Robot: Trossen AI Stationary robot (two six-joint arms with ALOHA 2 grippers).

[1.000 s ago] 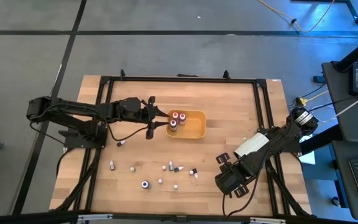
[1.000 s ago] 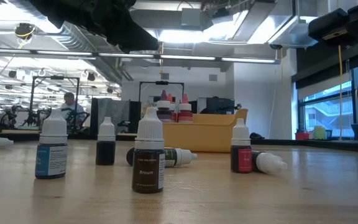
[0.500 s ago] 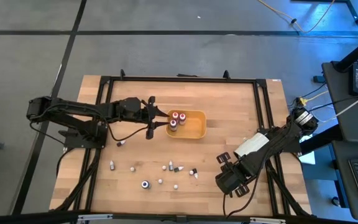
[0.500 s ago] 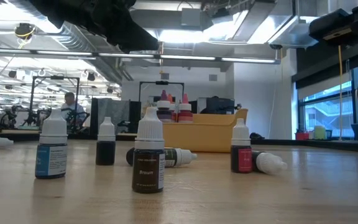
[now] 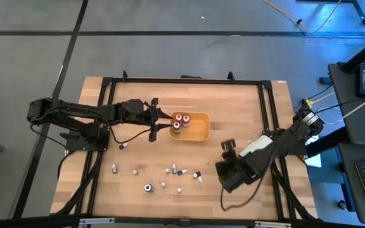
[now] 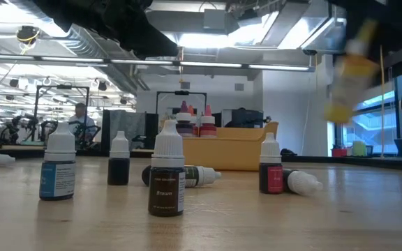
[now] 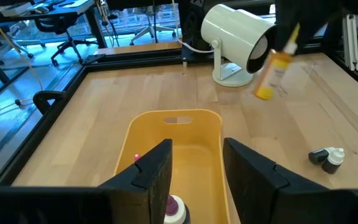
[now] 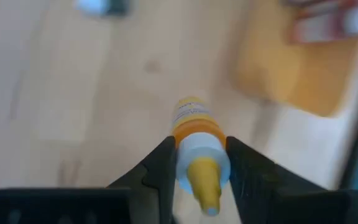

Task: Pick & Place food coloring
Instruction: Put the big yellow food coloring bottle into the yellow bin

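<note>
From above, the right gripper (image 5: 228,166) hung over the table's (image 5: 246,114) right part, well clear of the yellow tray (image 5: 198,128), which held three capped bottles (image 5: 179,120). About nine more bottles lay scattered along the near side. The left gripper (image 5: 168,120) sat at the tray's left edge.

Low view: a yellow bottle (image 6: 347,77) was up in the air, blurred, long axis tilted off upright. Four bottles stood on the wood, three lay flat.

Left wrist: fingers (image 7: 157,171) stood apart over the tray (image 7: 185,134), nothing between them. The yellow bottle (image 7: 272,71) hung tilted, yellow end down.

Right wrist: fingers (image 8: 163,165) were clamped on the yellow bottle (image 8: 194,140), nozzle toward the camera.
</note>
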